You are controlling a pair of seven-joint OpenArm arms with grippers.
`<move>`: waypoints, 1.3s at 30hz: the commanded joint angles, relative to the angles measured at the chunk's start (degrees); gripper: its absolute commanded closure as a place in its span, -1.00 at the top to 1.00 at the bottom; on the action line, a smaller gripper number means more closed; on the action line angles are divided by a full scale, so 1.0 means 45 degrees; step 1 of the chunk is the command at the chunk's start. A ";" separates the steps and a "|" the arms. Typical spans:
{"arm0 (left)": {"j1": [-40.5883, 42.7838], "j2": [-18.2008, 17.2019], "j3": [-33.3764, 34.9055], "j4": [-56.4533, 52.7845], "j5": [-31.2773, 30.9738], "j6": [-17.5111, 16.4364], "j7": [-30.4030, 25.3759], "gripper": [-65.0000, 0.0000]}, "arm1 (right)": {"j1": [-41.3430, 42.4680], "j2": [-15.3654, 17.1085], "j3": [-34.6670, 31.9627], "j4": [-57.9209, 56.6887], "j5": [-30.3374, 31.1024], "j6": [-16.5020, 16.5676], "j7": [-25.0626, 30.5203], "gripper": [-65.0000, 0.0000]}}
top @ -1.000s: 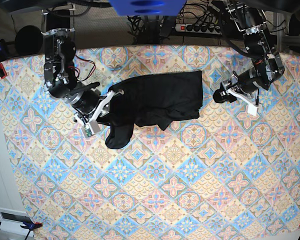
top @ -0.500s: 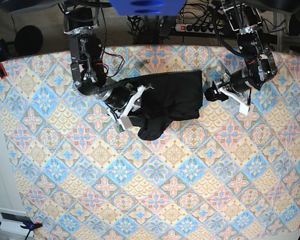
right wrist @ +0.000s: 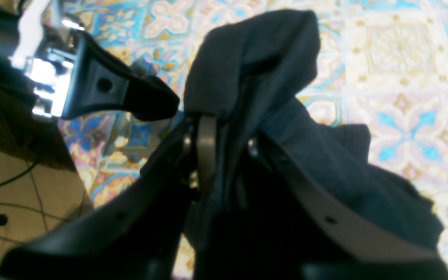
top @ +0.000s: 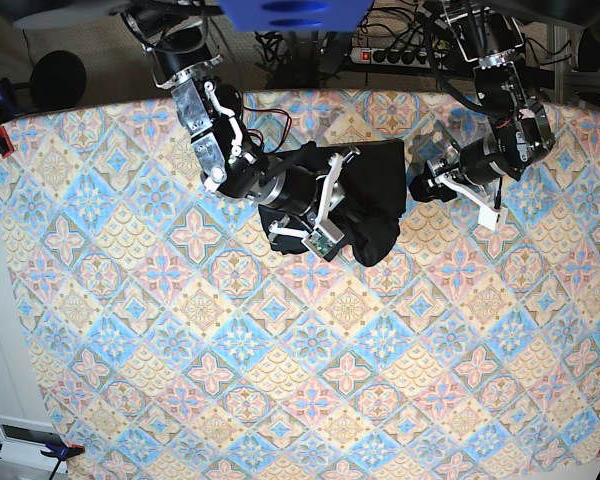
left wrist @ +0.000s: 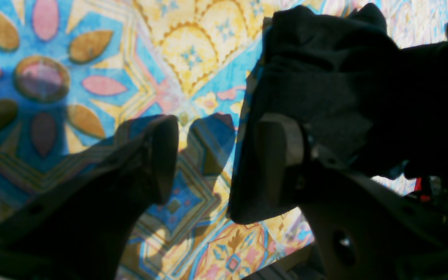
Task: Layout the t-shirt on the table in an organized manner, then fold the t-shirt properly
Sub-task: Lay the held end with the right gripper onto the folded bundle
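Bunching upper center, t-shirt (top: 375, 200) leaves tabletop (top: 280, 380) mostly bare below; right hand (top: 325, 205) pinches its fabric, left hand (top: 420, 185) half open beside its right edge.

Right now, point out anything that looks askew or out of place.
The t-shirt is not laid flat: it sits bunched in a dark heap near the table's far edge. The right gripper has a fold of it between its fingers, while the left gripper waits open beside the cloth's edge.
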 commanded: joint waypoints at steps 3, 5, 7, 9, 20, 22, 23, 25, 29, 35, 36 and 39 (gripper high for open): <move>-0.0140 -0.0139 -0.0016 0.0204 -0.0255 -0.0063 -0.0096 0.05 | 0.0298 -0.0162 -0.0600 0.0277 0.0123 0.0010 0.0429 -0.69; -0.0140 -0.0139 -0.0016 0.0204 -0.0255 -0.0063 -0.0096 0.05 | 0.0317 -0.0162 -0.0854 0.0277 0.0123 0.0010 0.0429 -0.58; -0.0140 -0.0139 -0.0016 0.0204 -0.0255 -0.0063 -0.0096 0.05 | 0.0317 -0.0162 -0.0913 0.0277 0.0123 0.0010 0.0429 -0.45; -0.0140 -0.0139 -0.0016 0.0204 -0.0255 -0.0063 -0.0096 0.05 | 0.0317 -0.0143 -0.0913 0.0316 0.0123 0.0010 0.0429 -0.38; -0.0258 -0.0217 -0.0035 0.0282 -0.0373 -0.0082 -0.0096 -0.01 | 0.0141 0.0482 0.1217 0.2035 0.0181 0.0010 0.0429 -0.37; -0.0238 -0.0217 -0.0035 0.0282 -0.0373 -0.0141 -0.0057 -0.11 | 0.0005 0.0932 0.1647 0.2074 0.0181 0.0010 0.0429 -0.37; -0.0218 -0.0217 -0.0035 0.0282 -0.0373 -0.0141 -0.0057 -0.17 | -0.0054 0.1029 0.1764 0.2054 0.0181 0.0010 0.0429 -0.37; -0.0218 -0.0217 -0.0035 0.0282 -0.0373 -0.0141 -0.0057 -0.30 | -0.0132 0.1107 0.1920 0.1937 0.0162 0.0010 0.0429 -0.37; -0.0297 -0.0374 -0.0055 0.0282 -0.0373 -0.0141 -0.0057 -0.51 | -0.0132 0.1342 0.1568 0.1410 0.0162 0.0010 0.0390 -0.37; -0.0785 -0.0393 -0.0055 0.0282 -0.0373 -0.0141 -0.0076 -0.63 | -0.0132 0.1850 -0.1616 0.0687 0.0142 0.0010 0.0370 -0.37; -0.0844 -0.0393 -0.0055 0.0282 -0.0373 -0.0141 -0.0076 -0.63 | -0.0132 0.1947 -0.2182 0.0628 0.0142 0.0010 0.0390 -0.37; -0.1000 -0.0374 -0.0191 0.0282 -0.0373 -0.0141 -0.0076 -0.63 | -0.0113 0.2104 -0.3569 0.0589 0.0142 0.0010 0.0410 -0.37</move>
